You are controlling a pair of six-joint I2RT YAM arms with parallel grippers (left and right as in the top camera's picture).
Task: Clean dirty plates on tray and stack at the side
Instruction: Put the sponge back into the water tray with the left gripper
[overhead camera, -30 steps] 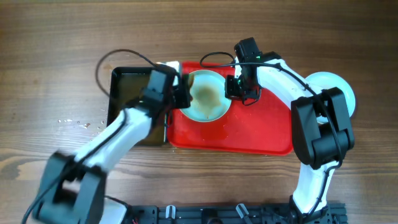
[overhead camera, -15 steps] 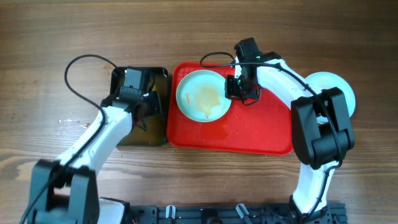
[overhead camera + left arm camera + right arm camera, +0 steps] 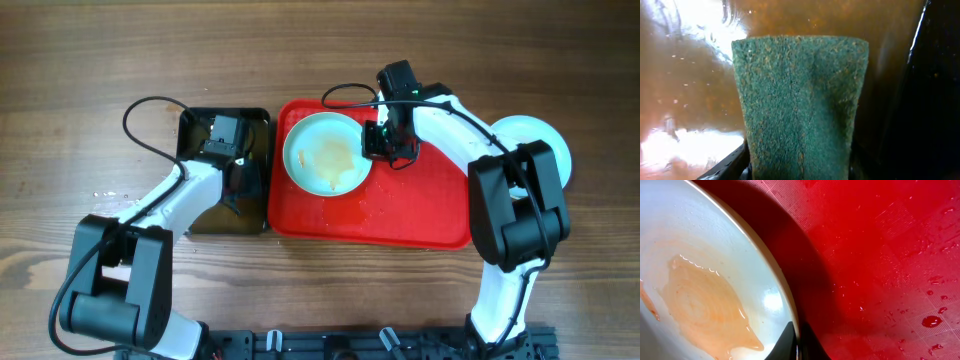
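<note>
Left claw [image 3: 232, 165] sits in the black basin [image 3: 190, 130], closing on the green sponge [image 3: 799, 100]. Dirty plate [image 3: 327, 152] lies upper left on the red tray [image 3: 420, 210], directly right of that claw, across the basin wall. Right claw [image 3: 385, 140] pinches its right rim, so I'd bring the sponge over with the left.
</note>
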